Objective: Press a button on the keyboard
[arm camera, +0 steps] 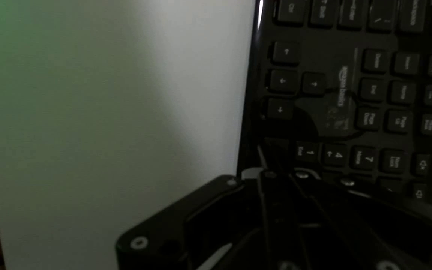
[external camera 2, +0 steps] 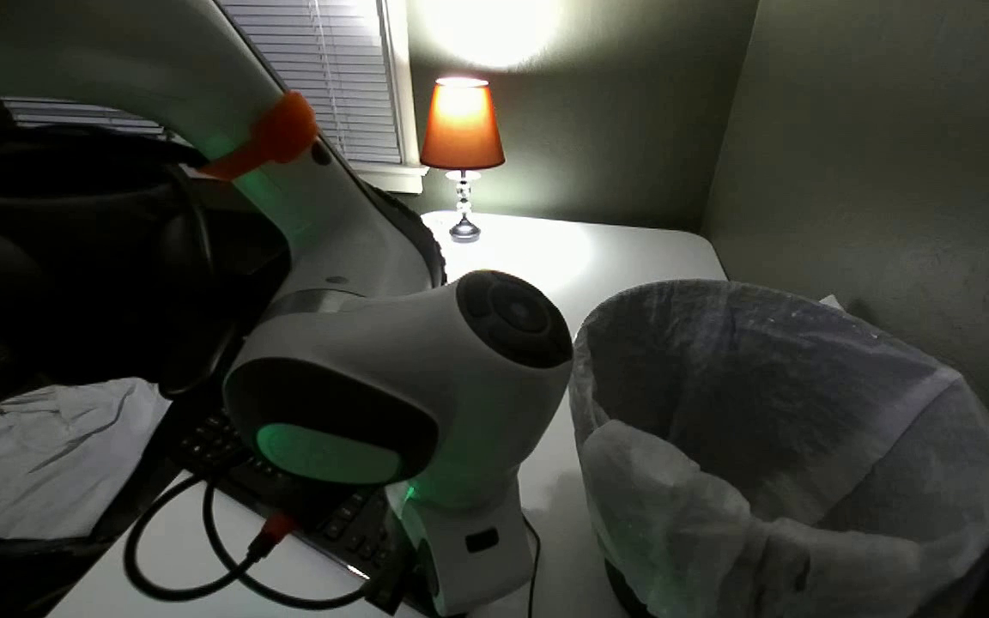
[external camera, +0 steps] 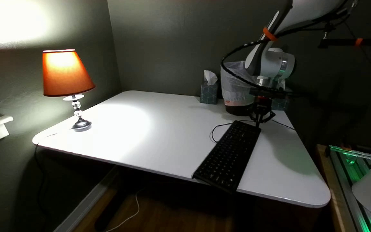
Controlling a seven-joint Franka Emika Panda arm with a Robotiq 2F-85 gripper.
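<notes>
The black keyboard [external camera: 232, 151] lies on the white table, its near end sticking out past the front edge. Its thin cable [external camera: 212, 132] curls beside it. My gripper [external camera: 257, 124] points down at the keyboard's far end, near its side edge. In the wrist view, the keyboard [arm camera: 336, 80] shows its arrow keys and number pad. The gripper's fingers [arm camera: 270, 152] are together, with nothing seen between them, over the number pad corner beside the 1 key. I cannot tell whether the tips touch a key. In an exterior view, the arm hides the gripper and part of the keyboard [external camera 2: 211, 442].
A bin with a white liner [external camera: 235, 83] stands behind the gripper, close to the arm; it is large in an exterior view [external camera 2: 786, 412]. A tissue box [external camera: 208, 93] is beside it. A lit orange lamp [external camera: 66, 74] stands at the table's far side [external camera: 169, 129].
</notes>
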